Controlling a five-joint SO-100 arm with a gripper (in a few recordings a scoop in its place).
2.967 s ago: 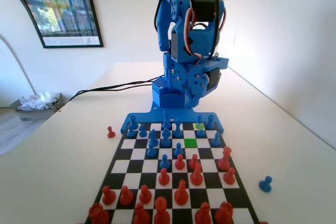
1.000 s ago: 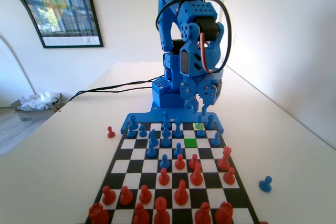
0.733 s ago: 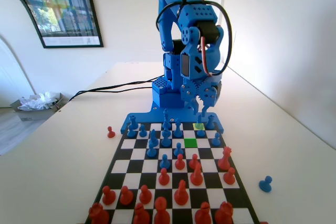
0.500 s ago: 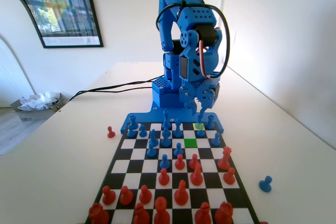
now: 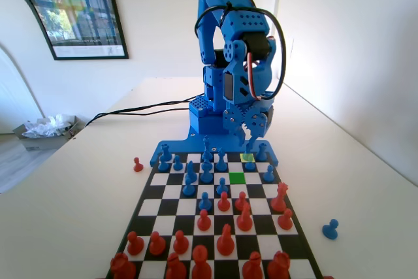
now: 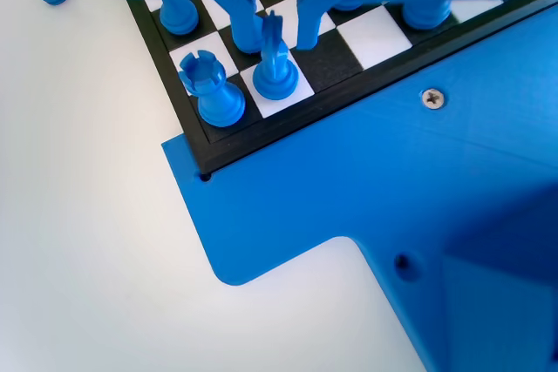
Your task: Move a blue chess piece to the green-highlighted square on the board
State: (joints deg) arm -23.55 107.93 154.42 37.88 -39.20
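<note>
In the fixed view we see the gripper (image 5: 248, 136) hanging low over the far right end of the board (image 5: 171, 190), down at the blue chess piece (image 5: 249, 159) that stands on the pale yellow-green square (image 5: 247, 157) in the back row. The green-highlighted square (image 5: 237, 178) lies one row nearer the camera and one cell to the left, bare, with blue pieces on the cells to either side of it.

In the wrist view the gripper (image 6: 277, 39) has its jaws parted to a narrow gap, the tips down alongside the body of the blue chess piece (image 6: 275, 69), which stands between them on a white cell; we cannot tell whether either tip touches it. A blue rook (image 6: 212, 91) stands just beside it on the corner cell, close to the left jaw. The board's dark border (image 6: 288, 125) runs right behind both pieces, leaving little room on that side.

The top edge of the wrist view cuts off the jaws' upper parts and the neighbouring pieces.
</note>
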